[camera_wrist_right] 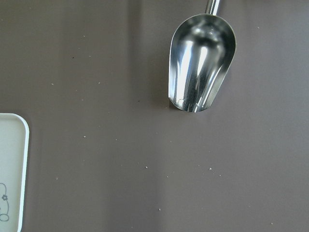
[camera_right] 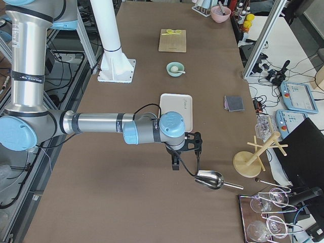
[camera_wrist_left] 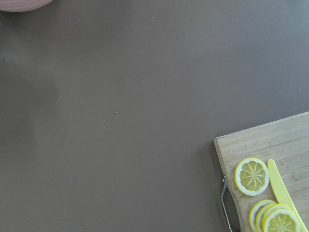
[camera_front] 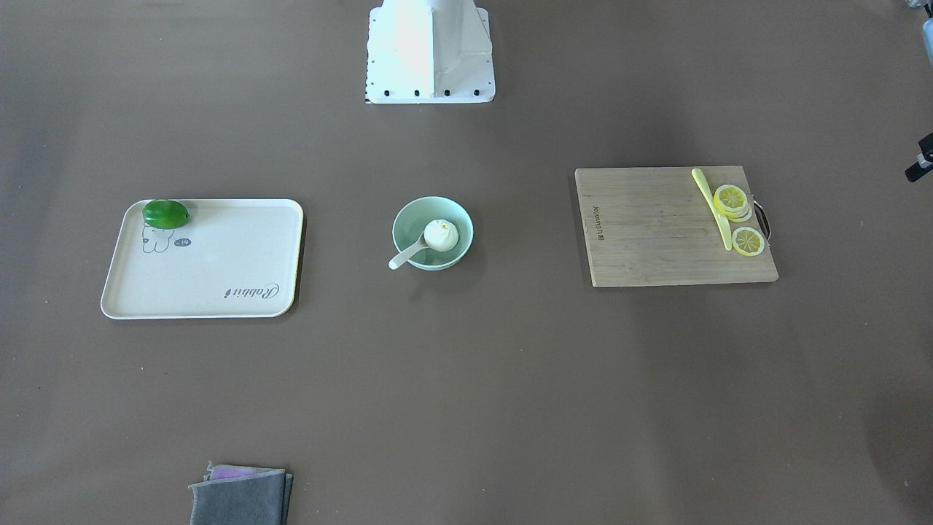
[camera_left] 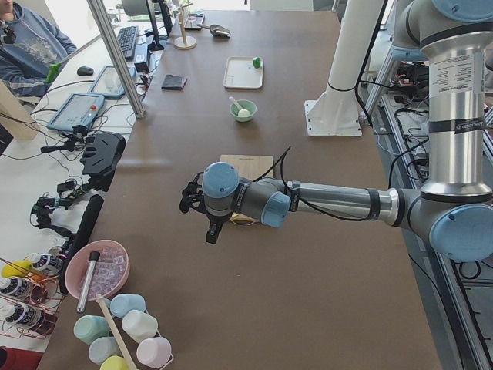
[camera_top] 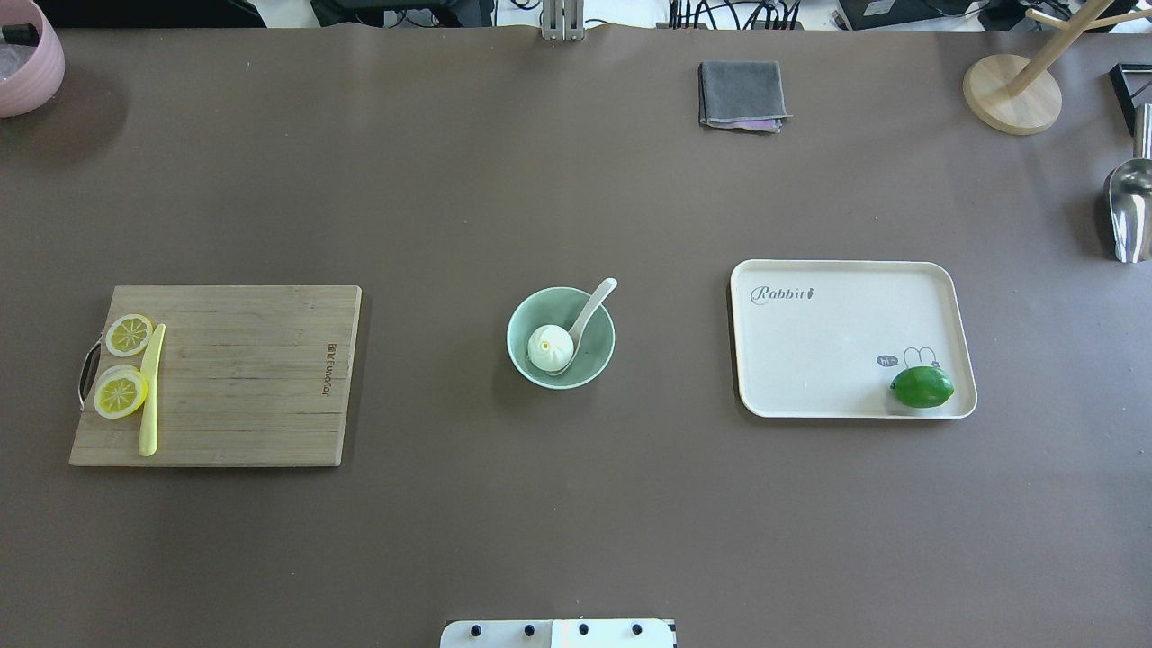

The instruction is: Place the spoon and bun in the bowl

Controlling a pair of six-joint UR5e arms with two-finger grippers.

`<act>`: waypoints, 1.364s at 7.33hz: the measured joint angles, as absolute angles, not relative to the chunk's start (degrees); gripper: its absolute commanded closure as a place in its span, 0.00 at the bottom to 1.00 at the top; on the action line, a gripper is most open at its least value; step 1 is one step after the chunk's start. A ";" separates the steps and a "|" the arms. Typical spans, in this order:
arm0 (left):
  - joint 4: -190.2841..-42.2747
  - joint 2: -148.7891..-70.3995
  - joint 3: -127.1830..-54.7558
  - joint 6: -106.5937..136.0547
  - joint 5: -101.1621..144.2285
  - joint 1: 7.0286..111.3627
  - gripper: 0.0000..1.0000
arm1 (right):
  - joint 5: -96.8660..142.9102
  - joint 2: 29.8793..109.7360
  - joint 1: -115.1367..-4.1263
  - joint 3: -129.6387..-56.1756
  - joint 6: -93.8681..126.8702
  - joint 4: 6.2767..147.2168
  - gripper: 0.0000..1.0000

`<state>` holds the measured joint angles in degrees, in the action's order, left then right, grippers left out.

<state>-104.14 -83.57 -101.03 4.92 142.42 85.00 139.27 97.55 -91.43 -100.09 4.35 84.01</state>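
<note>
The pale mint-green bowl stands at the table's middle, also in the overhead view. The white pleated bun lies inside it. The white spoon rests with its scoop in the bowl beside the bun and its handle over the rim. My left gripper hangs above the table past the cutting board's end, far from the bowl. My right gripper hangs past the tray's end, near a metal scoop. I cannot tell whether either is open or shut.
A wooden cutting board with lemon slices and a yellow knife lies on my left. A cream tray with a green lime lies on my right. A metal scoop, grey cloth and pink bowl sit at the edges.
</note>
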 measured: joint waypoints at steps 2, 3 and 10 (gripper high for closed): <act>-102.39 -81.80 -104.59 4.94 141.96 85.10 0.01 | 139.14 97.37 -90.75 -100.41 4.24 83.97 0.00; -102.48 -81.04 -105.07 4.93 142.06 85.10 0.01 | 139.07 97.42 -90.64 -100.53 4.23 83.95 0.00; -104.23 -82.12 -103.08 4.43 135.98 87.35 0.01 | 139.51 98.67 -90.53 -103.65 5.01 83.87 0.00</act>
<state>-104.23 -82.12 -103.08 4.43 135.98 87.35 139.51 98.67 -90.53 -103.65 5.01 83.87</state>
